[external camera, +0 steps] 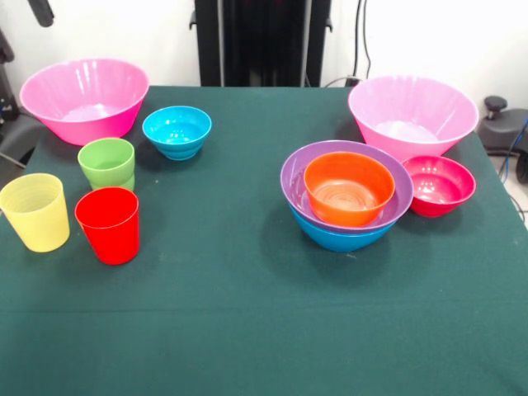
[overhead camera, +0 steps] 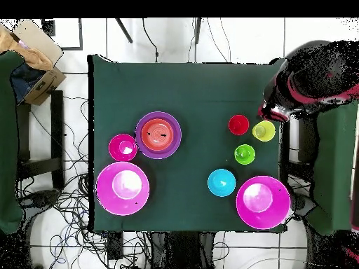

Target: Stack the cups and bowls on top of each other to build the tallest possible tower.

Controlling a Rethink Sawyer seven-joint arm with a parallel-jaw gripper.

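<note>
Plenty of bare green surface [external camera: 247, 313] lies before you along the front view's near edge and down the middle between the two groups. You have three bowls nested: orange bowl [external camera: 349, 188] in purple [external camera: 293, 175] in blue [external camera: 340, 240], crimson bowl [external camera: 438, 185] touching alongside, one pink bowl [external camera: 412, 115] behind. The cups [external camera: 108, 223] cluster opposite by the cyan bowl [external camera: 176, 130] and other pink bowl [external camera: 83, 98]. The tool [overhead camera: 275, 112] hangs beside the yellow cup [overhead camera: 263, 131] at the surface's edge; you cannot tell its grip.

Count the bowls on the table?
7: two pink bowls at the back corners, cyan bowl beside one, crimson bowl beside the other, and orange bowl nested in purple bowl in blue bowl.
</note>
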